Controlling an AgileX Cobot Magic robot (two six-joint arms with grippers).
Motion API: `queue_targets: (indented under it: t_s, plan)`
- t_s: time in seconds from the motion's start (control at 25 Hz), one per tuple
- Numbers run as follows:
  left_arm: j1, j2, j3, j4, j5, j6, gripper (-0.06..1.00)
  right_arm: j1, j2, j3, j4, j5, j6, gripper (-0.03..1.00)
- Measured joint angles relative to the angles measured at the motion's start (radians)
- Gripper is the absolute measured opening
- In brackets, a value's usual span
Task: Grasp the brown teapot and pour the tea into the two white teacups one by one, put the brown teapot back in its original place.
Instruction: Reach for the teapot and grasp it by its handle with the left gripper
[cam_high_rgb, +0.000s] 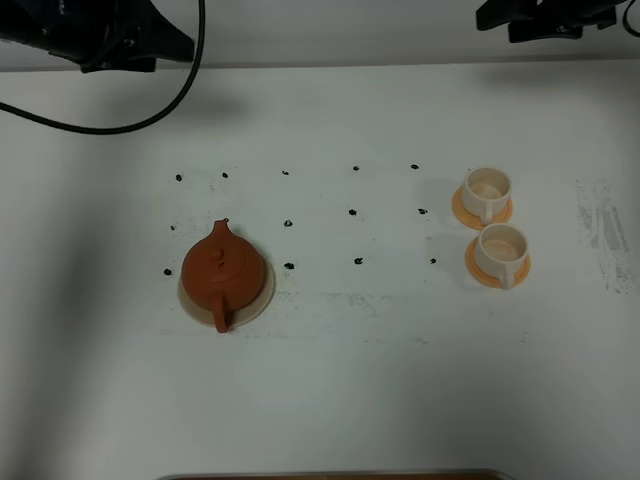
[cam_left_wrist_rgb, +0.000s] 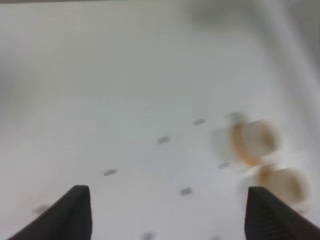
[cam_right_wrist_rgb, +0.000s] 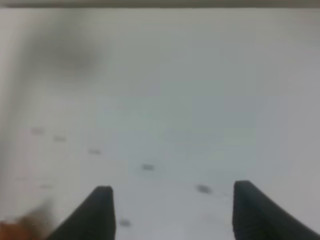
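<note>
across blurred wrist views, left hand (cam_left_wrist_rgb: 167, 189) and right hand (cam_right_wrist_rgb: 172, 186) gape empty, half cropped.

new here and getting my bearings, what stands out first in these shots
The brown teapot stands out first, sitting on a pale coaster left of centre on the white table. At the right, the upper teacup and lower teacup sit close together, each on an orange saucer.

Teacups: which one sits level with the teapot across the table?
The teacup lower in the high view, roughly level with the brown teapot; the other teacup sits higher in that view.
</note>
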Motion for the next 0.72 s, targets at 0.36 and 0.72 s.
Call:
queue_targets:
  t_s: [0.36, 0.72]
  plan:
    - [-0.011, -0.115, -0.001, 0.296, -0.007, -0.133, 0.65, 0.007, -0.144, -0.010, -0.283, 0.003, 0.091, 0.52]
    - [-0.015, -0.265, 0.116, 0.302, -0.014, -0.140, 0.65, 0.008, -0.315, 0.094, -0.319, 0.001, 0.123, 0.52]
